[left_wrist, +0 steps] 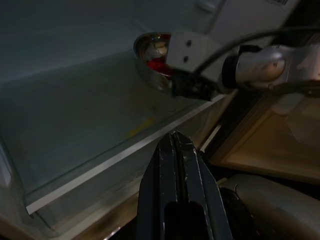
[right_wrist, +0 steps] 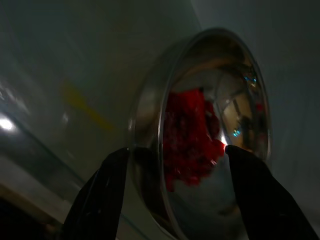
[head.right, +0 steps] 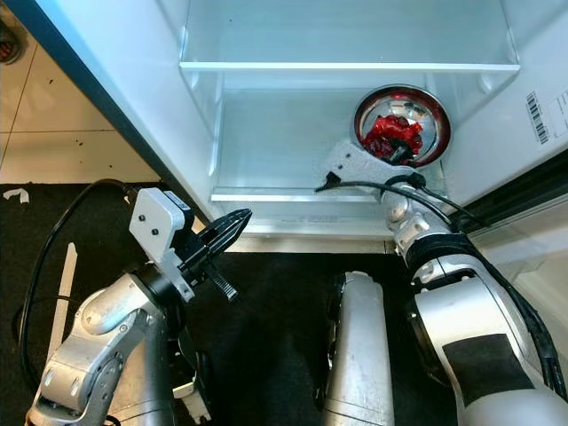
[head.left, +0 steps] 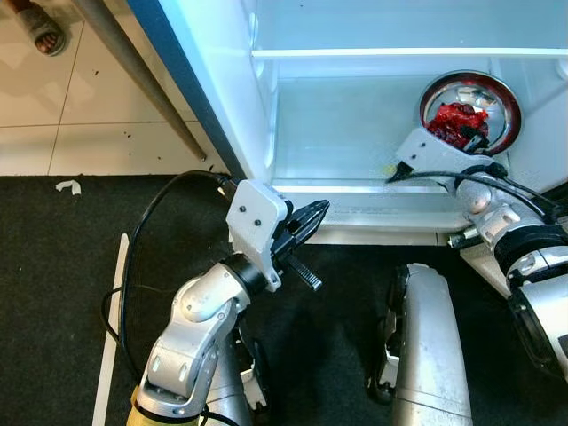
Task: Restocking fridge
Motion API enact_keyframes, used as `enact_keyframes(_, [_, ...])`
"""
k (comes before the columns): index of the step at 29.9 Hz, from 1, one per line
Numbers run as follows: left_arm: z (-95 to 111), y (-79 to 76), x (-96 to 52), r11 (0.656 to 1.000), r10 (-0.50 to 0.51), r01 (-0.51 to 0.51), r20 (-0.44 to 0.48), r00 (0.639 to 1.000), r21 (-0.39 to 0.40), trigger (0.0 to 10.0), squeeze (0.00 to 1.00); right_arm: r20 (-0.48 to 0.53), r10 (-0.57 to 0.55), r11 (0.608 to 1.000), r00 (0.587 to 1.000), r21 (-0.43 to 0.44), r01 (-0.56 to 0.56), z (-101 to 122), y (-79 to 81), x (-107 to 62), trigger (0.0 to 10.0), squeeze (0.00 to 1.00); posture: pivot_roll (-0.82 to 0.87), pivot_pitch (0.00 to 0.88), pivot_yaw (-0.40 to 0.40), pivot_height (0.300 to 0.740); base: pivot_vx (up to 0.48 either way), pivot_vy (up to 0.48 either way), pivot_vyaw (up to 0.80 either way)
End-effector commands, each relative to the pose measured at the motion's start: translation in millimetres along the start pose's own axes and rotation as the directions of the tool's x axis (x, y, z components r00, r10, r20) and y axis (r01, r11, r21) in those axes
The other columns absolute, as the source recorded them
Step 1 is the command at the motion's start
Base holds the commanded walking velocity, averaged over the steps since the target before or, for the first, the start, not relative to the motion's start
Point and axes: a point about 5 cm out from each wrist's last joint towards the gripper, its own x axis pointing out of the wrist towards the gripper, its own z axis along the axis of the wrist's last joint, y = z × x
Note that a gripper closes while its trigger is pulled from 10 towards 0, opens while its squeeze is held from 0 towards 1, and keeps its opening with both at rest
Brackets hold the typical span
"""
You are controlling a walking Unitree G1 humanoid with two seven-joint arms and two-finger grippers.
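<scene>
- Bowl (head.right: pixel 402 124): steel, with red food (head.right: pixel 391 135) in it, standing on the lower fridge shelf (head.right: pixel 266 151) at the back right corner, close to the right wall.
- Right gripper (right_wrist: pixel 175 162): reached into the fridge, fingers spread either side of the bowl's near rim. From the wrist view they appear released, not pinching; contact with the rim cannot be confirmed.
- Judgement: the step in hand is setting the bowl down and letting go. The bowl looks fully seated on the shelf.
- To do it well: keep the fingers parted wide, draw straight back along the arm's line, and avoid catching the rim, which could drag or tip the bowl.
- Right arm pose: extended forward over the shelf edge, wrist low, cable (head.right: pixel 373 186) trailing across the shelf front.
- Left gripper (head.left: pixel 306 222): held outside the fridge, below the shelf's front edge, fingers clenched together on nothing.
- Left arm pose: elbow bent, forearm raised, gripper pointing toward the fridge interior; idle.
</scene>
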Motion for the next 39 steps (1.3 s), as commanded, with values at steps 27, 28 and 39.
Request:
enact_keyframes(27, [-48.5,-7.9,11.1,0.996,-0.014,0.011,-0.028,1.000,-0.084,10.0,0.00,0.210,0.069,0.549,0.975,0.808,-0.213,-19.8,61.5,-26.2,10.0,0.00,-0.01,0.377,-0.020,0.390,0.000,0.000,0.00])
enact_keyframes(28, [-54.7,-7.9,10.8,0.996,-0.010,0.007,-0.039,0.999,-0.090,10.0,0.00,0.200,0.049,0.502,0.979,0.842,-0.197,-21.3,73.5,-31.2,10.0,0.00,-0.02,0.361,-0.024,0.390,0.000,0.000,0.00])
enact_keyframes(39, [-90.5,-1.9,3.5,0.987,0.047,-0.063,-0.113,0.993,-0.150,10.0,0.00,0.212,0.216,0.424,0.953,0.859,-0.287,-34.1,148.3,-68.2,10.0,0.00,-0.03,0.301,-0.032,0.390,0.000,0.000,0.00])
